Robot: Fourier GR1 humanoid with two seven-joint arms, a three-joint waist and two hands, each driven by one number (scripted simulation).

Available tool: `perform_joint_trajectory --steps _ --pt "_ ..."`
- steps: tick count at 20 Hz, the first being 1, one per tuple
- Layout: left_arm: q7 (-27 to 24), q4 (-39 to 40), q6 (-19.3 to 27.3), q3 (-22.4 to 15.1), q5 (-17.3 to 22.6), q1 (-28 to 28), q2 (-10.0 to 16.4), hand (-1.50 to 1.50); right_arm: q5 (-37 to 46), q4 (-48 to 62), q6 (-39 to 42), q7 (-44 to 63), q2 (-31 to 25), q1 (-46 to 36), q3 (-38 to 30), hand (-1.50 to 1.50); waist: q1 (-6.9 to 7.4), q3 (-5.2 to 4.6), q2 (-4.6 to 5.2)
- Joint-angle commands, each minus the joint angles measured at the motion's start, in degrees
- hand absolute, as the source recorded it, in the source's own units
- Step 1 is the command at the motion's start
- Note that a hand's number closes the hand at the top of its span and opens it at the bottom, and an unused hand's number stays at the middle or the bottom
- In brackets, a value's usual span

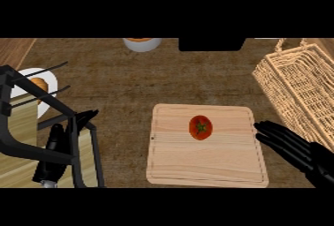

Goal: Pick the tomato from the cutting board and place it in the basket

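Pale smooth wooden cutting board (pixel 207 163), woven wicker basket (pixel 300 88), glossy tomato (pixel 200 127), mottled matt counter (pixel 130 84), perhaps stone

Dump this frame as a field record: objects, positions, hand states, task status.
target: red round tomato, lying on the board, not held
support: light wooden rectangular cutting board, mid-counter
goal: woven wicker basket, right of the board
right hand: open, fingers straight, at the board's right edge, apart from the tomato
left hand: at the view's left, by the black wire rack; state unclear
other: white plate beyond the rack
status: pick not yet done
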Motion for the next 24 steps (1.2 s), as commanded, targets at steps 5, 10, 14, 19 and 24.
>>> perform_joint_trajectory --steps 5,10,14,19,24 --pt "5.8 5.8 0.5 6.2 0.7 -10.9 0.6 0.00 2.5 0.9 -3.2 0.8 5.5 0.8 -0.7 -1.50 0.33 0.15 0.90" --pt "4.0 8.1 0.4 6.9 0.0 -11.4 0.2 0.00 5.0 6.1 -5.4 -2.1 7.2 0.7 -2.2 -1.50 0.40 0.16 1.01" --pt "5.0 10.3 0.8 6.3 -0.6 -14.1 -1.2 0.00 7.3 10.9 -6.2 -1.9 10.8 -3.4 0.8 -1.50 0.47 0.17 1.19" --pt "3.3 10.0 0.1 6.6 -1.1 -12.8 -1.1 0.00 8.3 15.7 -6.4 -2.2 14.6 -7.2 1.9 -1.50 0.74 0.16 1.11" --pt "6.7 6.4 2.2 4.1 -2.9 -10.4 -3.2 0.00 14.1 20.2 -8.3 0.1 19.2 -10.3 5.6 -1.50 0.99 0.17 0.96"
